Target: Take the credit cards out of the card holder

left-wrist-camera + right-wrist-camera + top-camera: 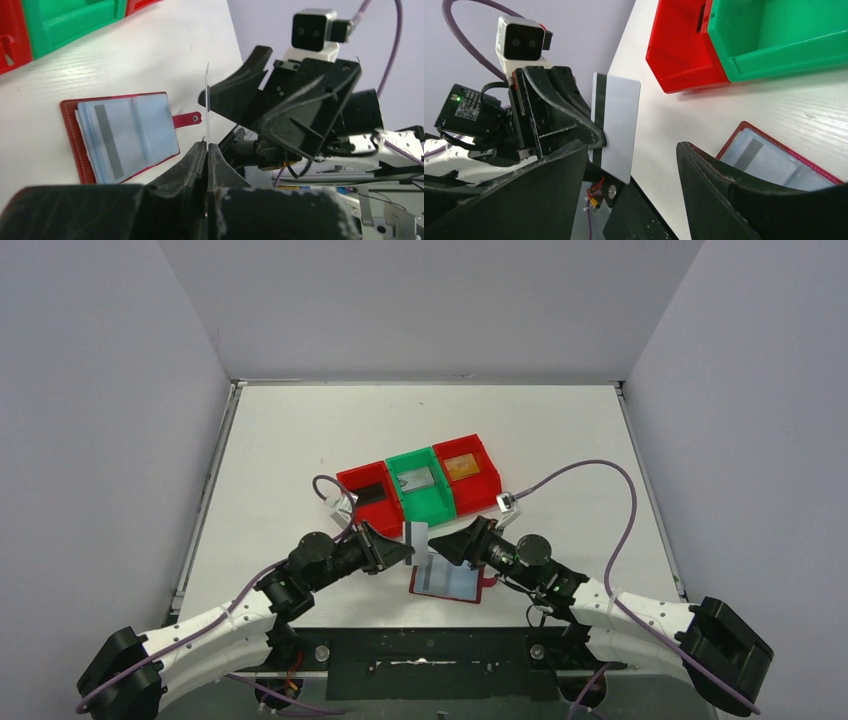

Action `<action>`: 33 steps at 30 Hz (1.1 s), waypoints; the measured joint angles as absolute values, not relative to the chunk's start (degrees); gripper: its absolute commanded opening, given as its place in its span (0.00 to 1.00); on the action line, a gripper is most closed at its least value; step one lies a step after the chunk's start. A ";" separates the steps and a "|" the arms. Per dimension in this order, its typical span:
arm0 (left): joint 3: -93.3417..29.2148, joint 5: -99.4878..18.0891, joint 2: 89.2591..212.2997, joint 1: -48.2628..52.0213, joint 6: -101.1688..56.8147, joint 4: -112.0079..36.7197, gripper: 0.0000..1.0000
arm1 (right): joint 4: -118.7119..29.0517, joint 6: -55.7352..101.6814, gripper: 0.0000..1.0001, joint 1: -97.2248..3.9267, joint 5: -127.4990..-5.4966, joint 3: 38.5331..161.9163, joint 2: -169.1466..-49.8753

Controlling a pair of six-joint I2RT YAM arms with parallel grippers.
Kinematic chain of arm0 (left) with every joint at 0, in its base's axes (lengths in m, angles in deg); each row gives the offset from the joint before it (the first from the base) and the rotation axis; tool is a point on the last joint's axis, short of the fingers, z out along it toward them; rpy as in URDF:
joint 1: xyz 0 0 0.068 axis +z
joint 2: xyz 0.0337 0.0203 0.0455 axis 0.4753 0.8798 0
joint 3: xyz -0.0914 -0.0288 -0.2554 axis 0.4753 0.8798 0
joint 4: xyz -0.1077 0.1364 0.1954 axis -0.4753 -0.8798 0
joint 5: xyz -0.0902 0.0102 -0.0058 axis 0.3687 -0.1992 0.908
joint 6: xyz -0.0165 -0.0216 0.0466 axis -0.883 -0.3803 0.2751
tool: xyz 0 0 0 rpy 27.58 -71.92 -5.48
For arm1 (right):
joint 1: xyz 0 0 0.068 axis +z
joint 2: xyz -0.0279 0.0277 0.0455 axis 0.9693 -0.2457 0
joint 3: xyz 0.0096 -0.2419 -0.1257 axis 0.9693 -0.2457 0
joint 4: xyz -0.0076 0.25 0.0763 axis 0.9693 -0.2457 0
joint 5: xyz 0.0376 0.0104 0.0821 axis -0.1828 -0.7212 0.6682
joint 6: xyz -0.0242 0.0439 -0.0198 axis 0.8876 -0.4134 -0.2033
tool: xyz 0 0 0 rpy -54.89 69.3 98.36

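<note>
The left gripper (403, 552) has its fingers (200, 160) pressed together on the left long edge of a silver-grey card (616, 125). The card is held in the air above the surface (300, 440) with its face turned mostly up and has a dark stripe down one long side. From the left wrist it shows edge-on, a thin line rising out of the closed fingers.

Just right of the card, the right gripper (440, 547) faces it with its fingers (734, 185) spread wide apart and not clamped on it. One fingertip sits right beside the card's face; whether it touches cannot be told.

The card holder (450, 580) lies flat and open on the surface, below the two grippers and towards the arm bases. Its blue-grey pockets face up, and a grey stripe shows through one of them. Its red snap tab (187, 118) sticks out from one side.

Farther back, three bins stand side by side in a slanted row. The left red bin (352, 480) holds a black card (370, 493). The green bin (432, 506) in the middle holds a second grey card (415, 479). The right red bin (488, 472) holds a gold-tan card (461, 466).
</note>
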State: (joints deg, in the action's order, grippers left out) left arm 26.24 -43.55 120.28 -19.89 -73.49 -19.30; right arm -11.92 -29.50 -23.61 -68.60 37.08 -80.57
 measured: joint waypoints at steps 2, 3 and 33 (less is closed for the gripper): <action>26.15 -42.15 121.11 -19.87 -73.56 -17.97 0.00 | -7.55 -30.33 0.61 -26.02 -64.49 37.10 -83.63; 26.15 -41.54 121.39 -19.87 -73.64 -17.20 0.00 | -5.73 -30.75 0.60 -26.89 -62.67 37.10 -85.09; 27.13 -37.30 122.18 -19.50 -76.46 -9.27 0.00 | 12.93 -38.24 0.10 -31.20 -49.25 35.99 -93.79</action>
